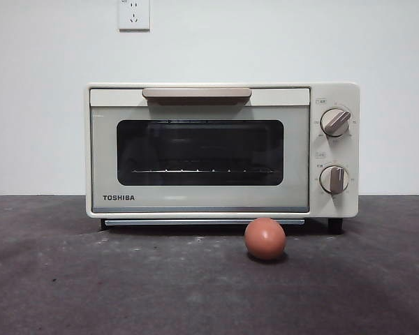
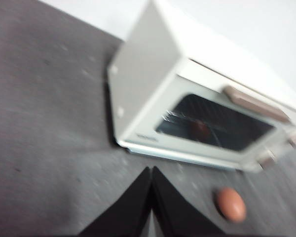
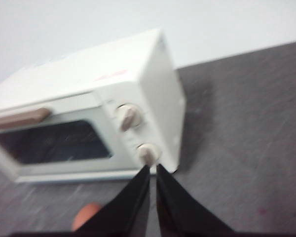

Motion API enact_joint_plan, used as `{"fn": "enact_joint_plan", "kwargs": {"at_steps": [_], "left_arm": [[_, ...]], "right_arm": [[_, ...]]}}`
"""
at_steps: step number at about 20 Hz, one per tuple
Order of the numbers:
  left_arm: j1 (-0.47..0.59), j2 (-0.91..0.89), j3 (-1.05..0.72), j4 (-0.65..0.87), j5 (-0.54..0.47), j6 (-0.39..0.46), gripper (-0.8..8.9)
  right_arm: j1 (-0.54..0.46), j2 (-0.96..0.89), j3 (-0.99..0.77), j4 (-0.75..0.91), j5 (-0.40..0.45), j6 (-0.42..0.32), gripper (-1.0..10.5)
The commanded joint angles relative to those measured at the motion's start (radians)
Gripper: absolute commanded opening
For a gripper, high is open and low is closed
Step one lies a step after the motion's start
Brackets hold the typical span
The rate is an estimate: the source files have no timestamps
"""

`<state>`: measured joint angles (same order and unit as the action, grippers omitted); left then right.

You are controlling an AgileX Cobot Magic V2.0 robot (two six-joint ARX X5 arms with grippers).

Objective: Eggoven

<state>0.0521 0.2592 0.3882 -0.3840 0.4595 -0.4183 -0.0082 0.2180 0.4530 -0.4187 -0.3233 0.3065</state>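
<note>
A cream TOSHIBA toaster oven [image 1: 221, 150] stands on the dark table with its door closed, a beige handle [image 1: 196, 93] on top of the door and two knobs [image 1: 334, 121] on the right. A reddish-brown egg [image 1: 265, 239] lies on the table just in front of the oven, right of centre. In the left wrist view the oven [image 2: 197, 98] and egg [image 2: 231, 204] show; my left gripper [image 2: 151, 170] is shut and empty, above the table. In the right wrist view the oven [image 3: 89, 108] and part of the egg [image 3: 86, 216] show; my right gripper [image 3: 153, 169] is shut and empty. Neither gripper shows in the front view.
A dark grey table [image 1: 91, 279] runs to a white wall with a power socket [image 1: 133, 14] above the oven. Bare table lies left and right of the oven and in front of the egg.
</note>
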Motion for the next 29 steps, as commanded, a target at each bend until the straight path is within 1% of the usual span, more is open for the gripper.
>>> {"fn": "enact_joint_plan", "kwargs": {"at_steps": [1,4,7,9,13,17,19,21,24,25,26,29], "left_arm": [[0.002,0.087,0.111,-0.069,0.070,0.125,0.07],[-0.008,0.177,0.209,-0.164,0.119,0.203,0.07],[-0.030,0.249,0.288,-0.253,0.141,0.270,0.07],[-0.050,0.285,0.325,-0.302,0.154,0.300,0.07],[-0.103,0.336,0.359,-0.377,0.155,0.342,0.07],[-0.144,0.363,0.359,-0.424,0.154,0.376,0.07],[-0.158,0.368,0.359,-0.432,0.154,0.383,0.07],[-0.166,0.368,0.359,-0.431,0.154,0.383,0.07],[-0.172,0.368,0.359,-0.431,0.154,0.383,0.07],[-0.172,0.368,0.359,-0.431,0.154,0.383,0.07],[-0.172,0.368,0.359,-0.431,0.154,0.383,0.07],[-0.172,0.368,0.359,-0.431,0.154,0.383,0.07]], "right_arm": [[0.000,0.092,0.110,-0.092,-0.087,-0.073,0.0],[0.006,0.204,0.211,-0.215,-0.185,-0.140,0.0],[0.031,0.295,0.284,-0.330,-0.234,-0.196,0.0],[0.058,0.343,0.316,-0.393,-0.257,-0.227,0.0],[0.137,0.410,0.340,-0.474,-0.259,-0.267,0.0],[0.220,0.449,0.340,-0.495,-0.225,-0.270,0.0],[0.246,0.462,0.340,-0.493,-0.224,-0.269,0.1],[0.268,0.473,0.340,-0.483,-0.224,-0.269,0.7],[0.289,0.487,0.340,-0.445,-0.224,-0.241,2.9],[0.293,0.490,0.340,-0.433,-0.224,-0.219,3.4],[0.299,0.500,0.340,-0.413,-0.225,-0.190,3.6],[0.319,0.528,0.340,-0.370,-0.223,-0.137,3.6]]}}
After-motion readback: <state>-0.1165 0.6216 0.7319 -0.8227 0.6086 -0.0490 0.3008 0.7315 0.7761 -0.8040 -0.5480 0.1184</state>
